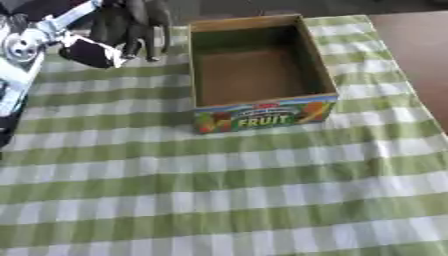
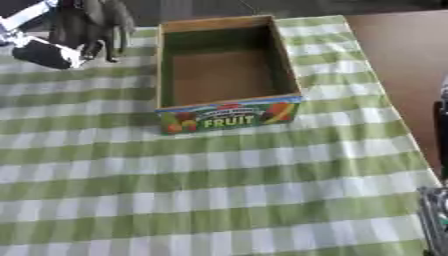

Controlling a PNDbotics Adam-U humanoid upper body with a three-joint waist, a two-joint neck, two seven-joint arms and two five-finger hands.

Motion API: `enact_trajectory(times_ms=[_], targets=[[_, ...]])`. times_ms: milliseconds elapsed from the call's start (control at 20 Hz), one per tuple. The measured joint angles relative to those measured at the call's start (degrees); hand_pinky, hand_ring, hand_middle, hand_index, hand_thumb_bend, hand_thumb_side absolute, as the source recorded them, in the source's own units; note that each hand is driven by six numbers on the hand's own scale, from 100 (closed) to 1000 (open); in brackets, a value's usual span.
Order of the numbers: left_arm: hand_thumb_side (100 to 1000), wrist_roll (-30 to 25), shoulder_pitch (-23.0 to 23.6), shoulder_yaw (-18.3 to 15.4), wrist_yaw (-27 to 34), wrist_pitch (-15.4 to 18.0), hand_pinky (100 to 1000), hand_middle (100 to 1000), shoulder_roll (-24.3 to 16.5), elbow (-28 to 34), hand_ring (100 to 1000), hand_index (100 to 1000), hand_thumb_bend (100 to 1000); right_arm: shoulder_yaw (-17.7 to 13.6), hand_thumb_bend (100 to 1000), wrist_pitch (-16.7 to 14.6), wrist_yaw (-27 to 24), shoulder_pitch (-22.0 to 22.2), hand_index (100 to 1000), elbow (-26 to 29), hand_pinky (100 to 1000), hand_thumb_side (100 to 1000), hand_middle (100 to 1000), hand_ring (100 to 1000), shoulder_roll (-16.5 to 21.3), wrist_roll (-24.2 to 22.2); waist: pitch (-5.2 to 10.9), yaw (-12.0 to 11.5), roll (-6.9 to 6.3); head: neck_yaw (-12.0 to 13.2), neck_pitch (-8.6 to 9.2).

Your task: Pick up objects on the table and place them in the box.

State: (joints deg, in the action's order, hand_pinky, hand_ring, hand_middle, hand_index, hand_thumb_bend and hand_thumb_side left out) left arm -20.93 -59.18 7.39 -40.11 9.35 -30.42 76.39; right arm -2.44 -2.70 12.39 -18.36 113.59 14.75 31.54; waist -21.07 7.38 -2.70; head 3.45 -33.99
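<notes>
Open cardboard fruit box (image 1: pixel 262 107) is seen empty; black left hand (image 1: pixel 131 25), far left, holding a grey toy elephant; no objects visible on green-checked tablecloth (image 1: pixel 219 190).

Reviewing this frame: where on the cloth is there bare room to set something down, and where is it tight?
The checked cloth in front of the FRUIT box lies bare, as does the strip right of the box to the table's edge. The box's inside looks bare too. It is tight at the far left, where the left hand hangs beside the box.
</notes>
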Motion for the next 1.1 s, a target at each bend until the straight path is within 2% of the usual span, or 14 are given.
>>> enact_trajectory(times_ms=[300, 550, 750, 950, 1100], targets=[[278, 4.2, -2.9, -0.3, -6.2, 0.3, 567, 629, 5.0, -0.7, 602, 557, 100, 0.7, 100, -0.3, -0.8, -1.0, 808, 0.0, 881, 652, 655, 760, -1.0, -0.8, -0.40, 3.5, -0.44, 2.4, 0.90], [260, 9.8, -5.3, -0.9, -14.8, 1.4, 582, 597, 9.0, -3.7, 603, 552, 100, 1.1, 100, -0.5, -1.5, -1.7, 807, 0.0, 882, 652, 655, 760, -1.8, -1.5, -0.63, 5.6, -1.18, 4.7, 0.92], [248, 14.5, -5.8, -1.0, -22.6, 2.2, 586, 593, 10.8, -7.1, 603, 560, 100, 1.5, 100, -0.8, -2.0, -2.4, 807, 0.0, 882, 651, 655, 761, -2.1, -2.0, -0.80, 7.5, -1.42, 7.0, 0.92], [224, 17.1, -6.1, -1.3, -27.8, 2.8, 596, 585, 12.2, -9.6, 605, 563, 100, 2.0, 100, -1.0, -2.5, -3.0, 807, 0.0, 882, 651, 655, 761, -2.8, -2.6, -0.86, 9.6, -1.44, 8.7, 0.92], [214, 17.6, -6.1, -1.3, -31.2, 3.4, 605, 579, 12.6, -10.7, 606, 563, 100, 2.2, 100, -1.0, -2.9, -3.0, 807, 0.0, 882, 651, 655, 761, -2.9, -2.7, -0.98, 9.7, -1.46, 9.0, 0.92]])
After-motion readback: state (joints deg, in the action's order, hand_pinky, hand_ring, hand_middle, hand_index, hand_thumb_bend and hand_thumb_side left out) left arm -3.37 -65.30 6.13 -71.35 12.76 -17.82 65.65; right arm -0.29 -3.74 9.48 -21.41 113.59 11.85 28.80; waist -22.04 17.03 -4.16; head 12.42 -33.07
